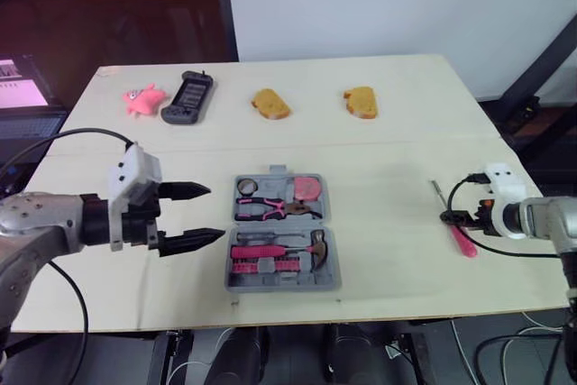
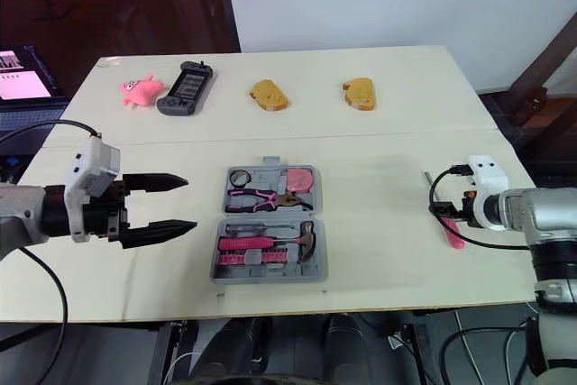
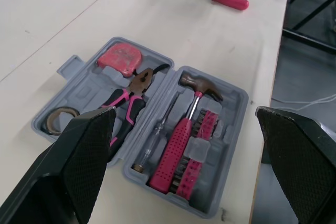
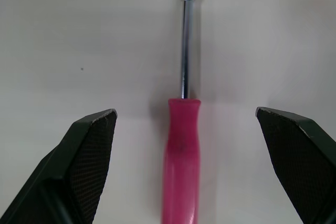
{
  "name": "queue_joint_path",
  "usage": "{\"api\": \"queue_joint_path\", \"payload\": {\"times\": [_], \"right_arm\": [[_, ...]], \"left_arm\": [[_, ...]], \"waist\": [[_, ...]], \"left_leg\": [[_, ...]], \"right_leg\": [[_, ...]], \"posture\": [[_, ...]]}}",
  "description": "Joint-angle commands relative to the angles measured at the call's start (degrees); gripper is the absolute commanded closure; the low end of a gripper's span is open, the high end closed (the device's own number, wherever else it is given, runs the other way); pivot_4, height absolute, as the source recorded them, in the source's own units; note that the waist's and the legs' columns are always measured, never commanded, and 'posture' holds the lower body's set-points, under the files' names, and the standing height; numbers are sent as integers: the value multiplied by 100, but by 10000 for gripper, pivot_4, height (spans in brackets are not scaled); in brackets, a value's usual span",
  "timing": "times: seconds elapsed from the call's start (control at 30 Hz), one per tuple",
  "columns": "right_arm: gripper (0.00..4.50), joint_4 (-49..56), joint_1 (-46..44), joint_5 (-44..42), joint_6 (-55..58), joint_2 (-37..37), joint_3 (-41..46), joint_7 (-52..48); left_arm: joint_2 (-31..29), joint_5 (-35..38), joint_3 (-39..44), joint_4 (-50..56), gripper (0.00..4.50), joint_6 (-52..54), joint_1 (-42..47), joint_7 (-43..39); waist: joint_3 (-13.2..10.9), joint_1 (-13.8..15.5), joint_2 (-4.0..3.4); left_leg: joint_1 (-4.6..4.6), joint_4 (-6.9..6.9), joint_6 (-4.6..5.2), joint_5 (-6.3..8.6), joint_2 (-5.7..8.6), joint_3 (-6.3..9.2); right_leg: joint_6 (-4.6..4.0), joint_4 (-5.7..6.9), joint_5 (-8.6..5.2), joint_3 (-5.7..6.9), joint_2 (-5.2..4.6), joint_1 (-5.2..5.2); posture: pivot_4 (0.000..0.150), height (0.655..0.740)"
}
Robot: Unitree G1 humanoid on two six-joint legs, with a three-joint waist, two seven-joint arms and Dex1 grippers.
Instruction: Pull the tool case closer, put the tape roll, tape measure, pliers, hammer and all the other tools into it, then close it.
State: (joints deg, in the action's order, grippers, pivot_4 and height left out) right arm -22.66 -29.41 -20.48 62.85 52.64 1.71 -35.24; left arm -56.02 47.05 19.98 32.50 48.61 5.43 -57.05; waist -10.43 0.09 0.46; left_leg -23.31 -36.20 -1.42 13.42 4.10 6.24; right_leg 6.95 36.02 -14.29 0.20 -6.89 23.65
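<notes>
**Hazards at the screwdriver pickup**

Reference item: the tool case (image 1: 334, 270) lies open and flat on the table (image 1: 397, 132), both halves facing up. The tape roll (image 3: 58, 119), pliers (image 3: 134, 90), tape measure (image 3: 122, 59) and hammer (image 3: 202, 85) each sit in a recess inside it.

Outstanding item: the pink screwdriver (image 1: 463, 240) lies on the table to the right of the case, well apart from it.

Gripper status:
- Right gripper (image 4: 185, 111): the jaws are spread wide, one on each side of the screwdriver, level with the joint between handle and shaft. Nothing is gripped. Whether the fingers touch the table cannot be told.
- Left gripper (image 1: 216, 212): the jaws are spread and empty, just left of the case and pointing at it.

Probable faults:
1. Roll-out. The handle is round. If one finger meets it before the other, the screwdriver is likely to roll or skid out of the gap.
2. Poor grip point. Closing on the thin metal shaft instead of the handle gives a weak hold. The tool may then pivot or drop on the way to the case.
3. Poor seating. If the screwdriver lands across the hammer or pliers rather than in a free recess, the lid probably will not shut.
4. Case shift. The left gripper is near enough to nudge the case. The near table edge lies close to the case, so a careless pull could carry the case over it.
</notes>
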Motion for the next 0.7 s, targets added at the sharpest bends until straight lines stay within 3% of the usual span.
{"api": "queue_joint_path", "payload": {"times": [0.03,0.33,0.43,0.63,0.67,0.7], "right_arm": [[0,-55,-217,154,-47,-29,-42,-84],[0,-484,-357,483,-351,-342,-206,-138],[8118,-659,-386,614,-479,-394,-251,-131],[38254,-791,-373,744,-534,-396,-180,-208],[41400,-763,-372,747,-518,-383,-170,-224],[41339,-700,-372,749,-494,-361,-160,-238]], "left_arm": [[-37,179,225,155,211,33,43,161],[-107,327,272,147,211,-28,-15,332],[-115,339,279,140,0,-33,-17,335],[-127,315,305,137,0,-55,-70,322],[-129,305,301,128,0,-66,-73,315],[-134,291,295,112,0,-79,-73,304]], "waist": [[-2,0,-3],[-1,-72,-2],[-1,-85,-2],[-1,-89,-2],[-1,-89,-2],[-1,-89,-2]], "left_leg": [[0,-1,0,0,0,0],[1,0,-1,0,1,1],[2,0,0,0,1,0],[4,1,-1,0,1,0],[4,1,-1,0,1,0],[4,1,-1,0,1,0]], "right_leg": [[0,1,0,0,0,0],[4,2,2,0,1,0],[5,1,3,0,1,-2],[5,2,3,0,4,-2],[6,2,3,0,4,-2],[6,2,3,0,4,-2]], "posture": [[1500,7400],[1500,7400],[1500,7400],[1500,7400],[1500,7400],[1500,7400]]}}
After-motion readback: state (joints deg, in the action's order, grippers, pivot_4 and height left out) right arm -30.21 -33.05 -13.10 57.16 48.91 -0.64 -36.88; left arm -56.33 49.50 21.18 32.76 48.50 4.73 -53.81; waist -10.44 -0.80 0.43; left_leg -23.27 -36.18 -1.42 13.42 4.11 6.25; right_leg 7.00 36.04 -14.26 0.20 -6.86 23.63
